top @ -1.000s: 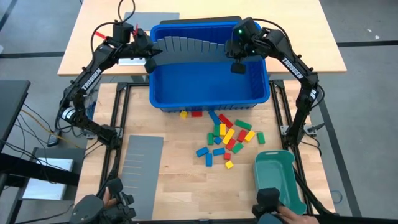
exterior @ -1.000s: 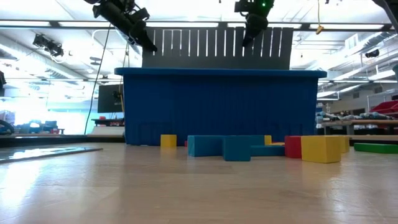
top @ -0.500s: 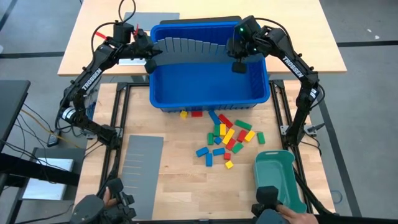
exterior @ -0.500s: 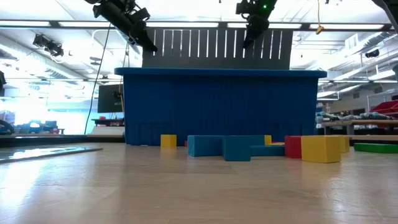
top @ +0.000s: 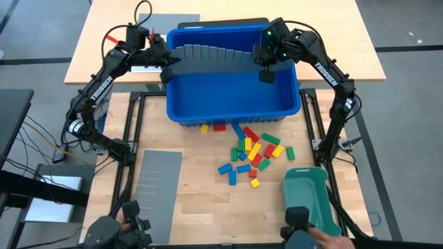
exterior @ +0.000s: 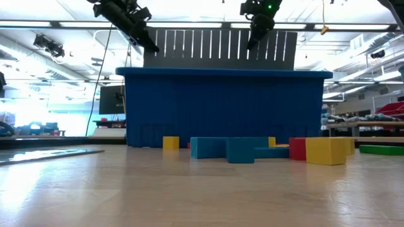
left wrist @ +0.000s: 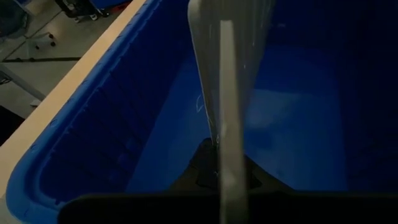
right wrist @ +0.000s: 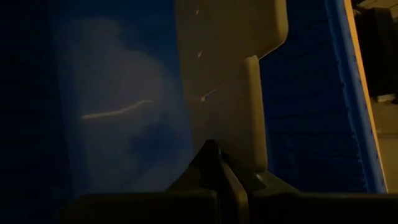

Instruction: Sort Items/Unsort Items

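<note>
A grey slotted divider sheet stands on edge across the far part of a blue bin, its slotted top above the rim in the low view; the bin's wall hides its lower part. My left gripper is shut on its left end and my right gripper on its right end. The red, yellow, green and blue blocks lie loose on the table in front of the bin, also in the low view. My left gripper pinches the divider's left end between its two fingers, the sheet edge-on between them, coming from the left and above. The sheet stands upright inside the bin. My right gripper pinches the divider's right end between its two fingers, slanting down from above. The sheet stays upright.
A teal tray sits at the near right of the table. A second grey slotted sheet lies flat at the near left. A light tabletop lies beyond the bin. Bare wood shows between the blocks and the near edge.
</note>
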Controlling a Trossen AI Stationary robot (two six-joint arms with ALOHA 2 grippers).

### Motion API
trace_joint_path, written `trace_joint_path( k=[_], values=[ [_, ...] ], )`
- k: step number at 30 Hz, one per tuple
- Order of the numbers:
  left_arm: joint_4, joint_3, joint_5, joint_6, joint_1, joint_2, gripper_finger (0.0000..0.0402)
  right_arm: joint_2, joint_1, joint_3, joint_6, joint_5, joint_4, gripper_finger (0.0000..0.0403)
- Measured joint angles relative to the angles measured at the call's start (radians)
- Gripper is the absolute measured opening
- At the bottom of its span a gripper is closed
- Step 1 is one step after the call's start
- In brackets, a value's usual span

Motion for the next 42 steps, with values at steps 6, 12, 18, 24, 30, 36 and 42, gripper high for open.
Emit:
trace_joint_path(
  k=[6, 12, 18, 24, 30, 36, 42],
  values=[
    [-0.008, -0.001, 0.002, 0.0, 0.0, 0.0, 0.0001, 0.002, -0.009, 0.0, 0.0, -0.008, -0.003, 0.0],
    [-0.019, -0.001, 0.017, -0.017, -0.001, 0.0, 0.0017, 0.002, -0.005, 0.0, 0.006, -0.006, 0.007, 0.0018],
    [-0.078, -0.01, -0.072, -0.018, -0.008, 0.007, 0.0053, -0.006, 0.007, 0.002, 0.012, 0.028, 0.057, 0.0063],
    [-0.065, -0.008, -0.114, -0.02, -0.025, 0.006, 0.0083, -0.005, 0.017, 0.002, 0.007, 0.037, 0.07, 0.0102],
    [-0.058, -0.006, -0.11, -0.023, -0.027, 0.005, 0.011, -0.003, 0.026, 0.002, 0.007, 0.077, 0.081, 0.0137],
    [-0.055, -0.004, -0.167, -0.026, -0.031, 0.003, 0.0132, -0.003, 0.026, 0.002, 0.003, 0.103, 0.084, 0.0159],
    [-0.096, -0.002, -0.197, -0.026, -0.04, 0.0, 0.0149, -0.006, 0.032, 0.002, 0.002, 0.106, 0.083, 0.0162]
  ],
)
